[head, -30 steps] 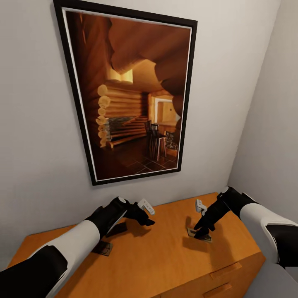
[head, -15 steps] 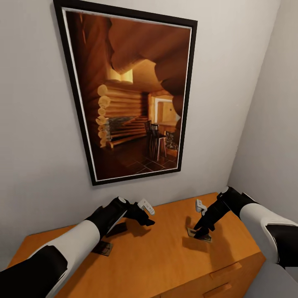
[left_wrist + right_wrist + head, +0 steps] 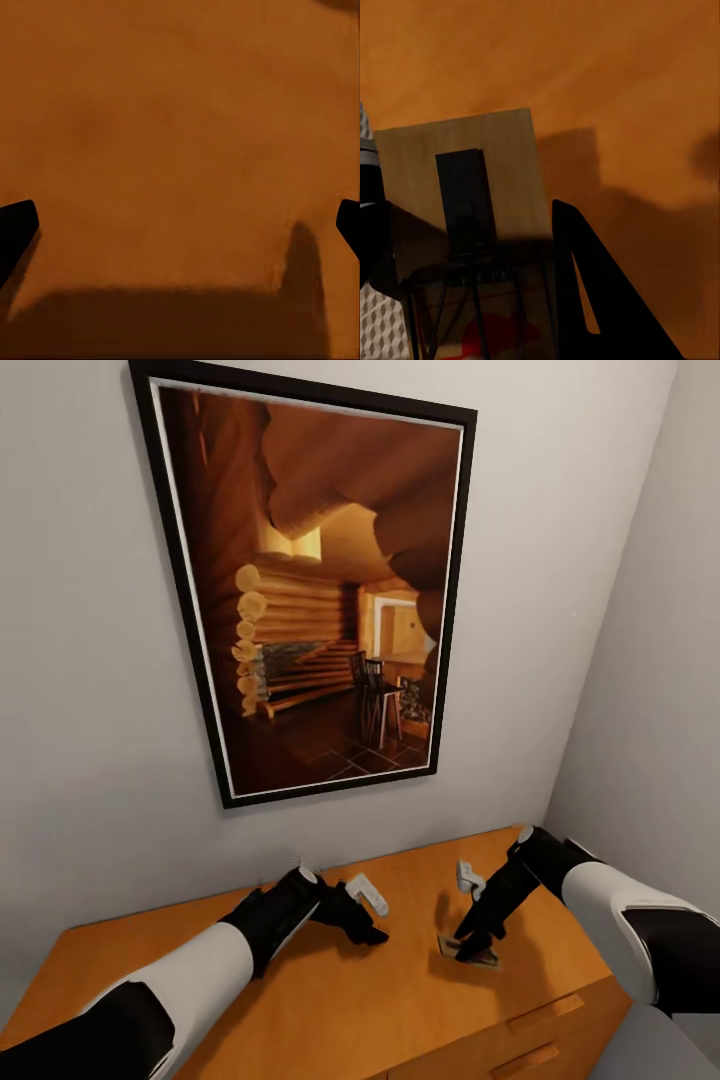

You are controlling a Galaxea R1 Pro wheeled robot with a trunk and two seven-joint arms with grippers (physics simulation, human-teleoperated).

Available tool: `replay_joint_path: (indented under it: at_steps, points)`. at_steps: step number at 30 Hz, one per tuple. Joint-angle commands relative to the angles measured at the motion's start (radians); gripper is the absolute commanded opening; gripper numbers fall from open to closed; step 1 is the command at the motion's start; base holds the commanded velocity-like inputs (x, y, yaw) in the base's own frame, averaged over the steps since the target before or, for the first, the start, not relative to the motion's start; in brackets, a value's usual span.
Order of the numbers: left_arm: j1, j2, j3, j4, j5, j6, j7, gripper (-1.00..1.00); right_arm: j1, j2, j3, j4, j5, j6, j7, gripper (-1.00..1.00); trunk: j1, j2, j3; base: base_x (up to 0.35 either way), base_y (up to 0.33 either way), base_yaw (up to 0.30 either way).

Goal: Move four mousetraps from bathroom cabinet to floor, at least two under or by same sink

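Pinching a mousetrap (image 3: 468, 951) between its fingers, right gripper (image 3: 466, 943) over the cabinet (image 3: 400, 1000) top, left gripper (image 3: 372, 934) spread wide beside it.

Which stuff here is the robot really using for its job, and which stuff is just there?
For the job:
- mousetrap, between the fingers of the right gripper
- cabinet, over which it is held
- left gripper, open over the bare cabinet top

Just there:
- framed picture of a log cabin room
- grey wall
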Motion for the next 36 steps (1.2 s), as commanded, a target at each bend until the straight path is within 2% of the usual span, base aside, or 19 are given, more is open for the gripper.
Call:
replay_joint_path:
  at_steps: [1, 6, 22, 31, 36]
  points:
    - [0.005, 0.000, -0.002, 0.004, 0.000, 0.000, -0.002, 1.00, 0.000, -0.001, 0.003, 0.005, -0.003, 0.016, 0.007, -1.00, 0.000, -0.002, -0.002, 0.000, 0.000, 0.000]
    - [0.023, -0.006, -0.002, 0.025, 0.000, -0.026, -0.002, 1.00, 0.000, -0.005, 0.001, 0.023, -0.007, 0.013, 0.010, -1.00, 0.000, -0.002, -0.002, 0.000, 0.000, 0.000]
    - [0.030, -0.004, 0.000, 0.016, -0.002, -0.025, -0.002, 1.00, 0.000, -0.009, -0.001, 0.018, -0.008, 0.003, 0.011, -1.00, 0.000, -0.002, -0.002, 0.000, 0.000, 0.000]
    - [0.030, 0.011, 0.010, -0.040, -0.007, -0.011, -0.003, 1.00, 0.000, -0.014, -0.002, -0.018, -0.005, 0.022, 0.011, -1.00, 0.000, -0.002, -0.002, 0.000, 0.000, 0.000]
    - [0.031, 0.029, 0.023, -0.046, -0.007, -0.010, -0.003, 1.00, 0.000, -0.019, -0.002, -0.096, -0.004, 0.035, 0.037, -1.00, 0.000, -0.002, -0.002, 0.000, 0.000, 0.000]
